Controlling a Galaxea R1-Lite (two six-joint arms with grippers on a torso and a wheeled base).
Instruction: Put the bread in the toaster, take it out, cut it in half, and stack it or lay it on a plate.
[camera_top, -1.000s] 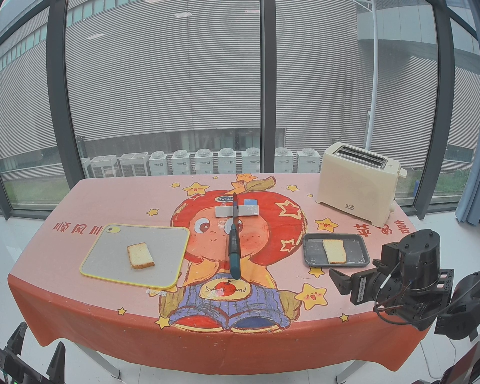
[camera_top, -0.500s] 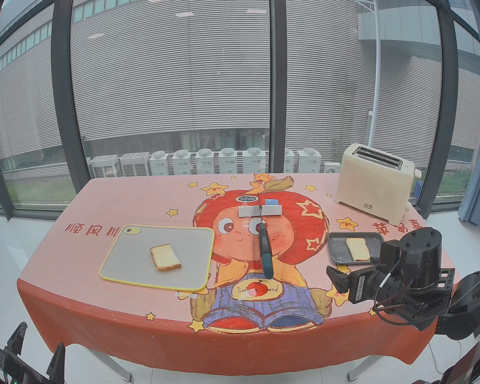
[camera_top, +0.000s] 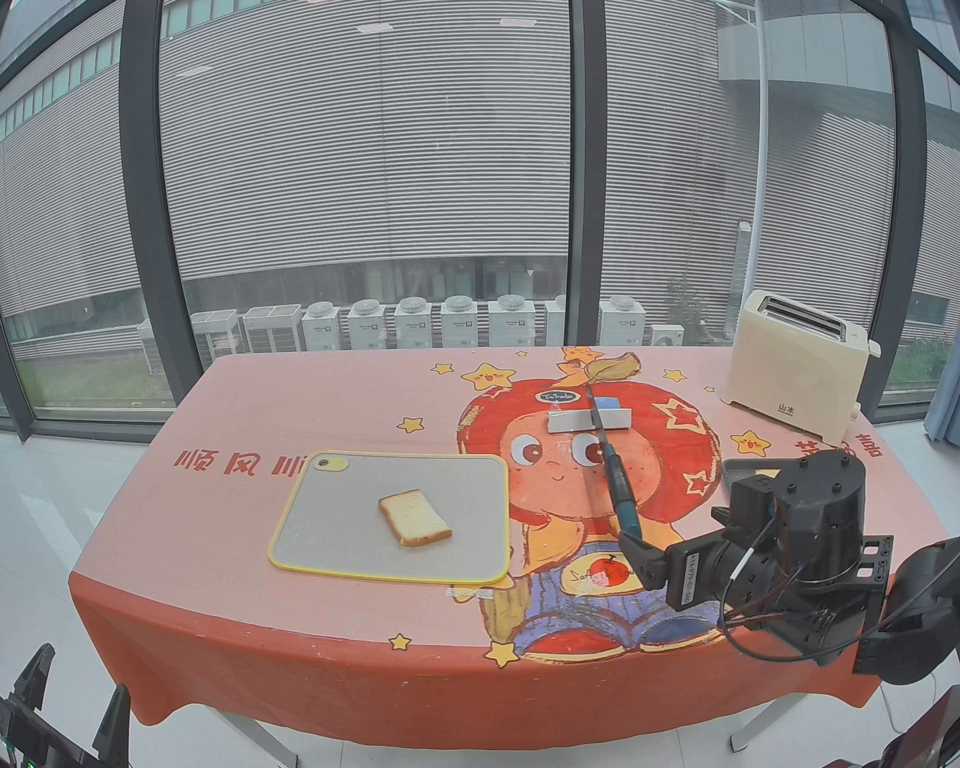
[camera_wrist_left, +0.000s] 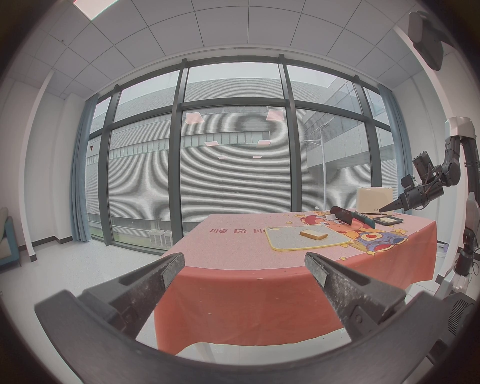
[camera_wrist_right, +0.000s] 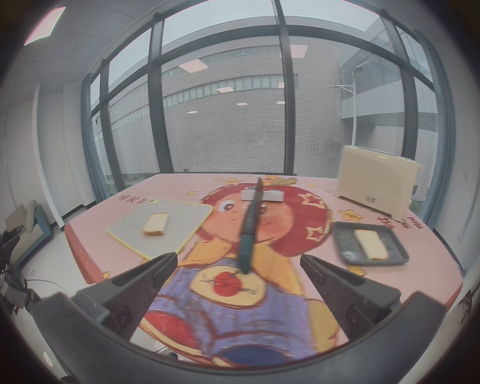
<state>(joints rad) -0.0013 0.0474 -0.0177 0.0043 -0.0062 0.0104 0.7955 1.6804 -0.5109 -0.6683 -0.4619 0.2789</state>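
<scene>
Jaws of my right gripper (camera_wrist_right: 237, 280) and left gripper (camera_wrist_left: 245, 280) stand spread and empty. One bread slice (camera_top: 414, 518) lies flat on the cutting board (camera_top: 330, 520). A second slice (camera_wrist_right: 370, 243) lies in the tray (camera_wrist_right: 345, 240) near the toaster (camera_top: 797, 365). The knife (camera_top: 618, 480) lies untouched between them, handle toward the right gripper. I judge handling the bread to be the step in hand. The next move calls for a reach past the knife to the bread on the cutting board.
</scene>
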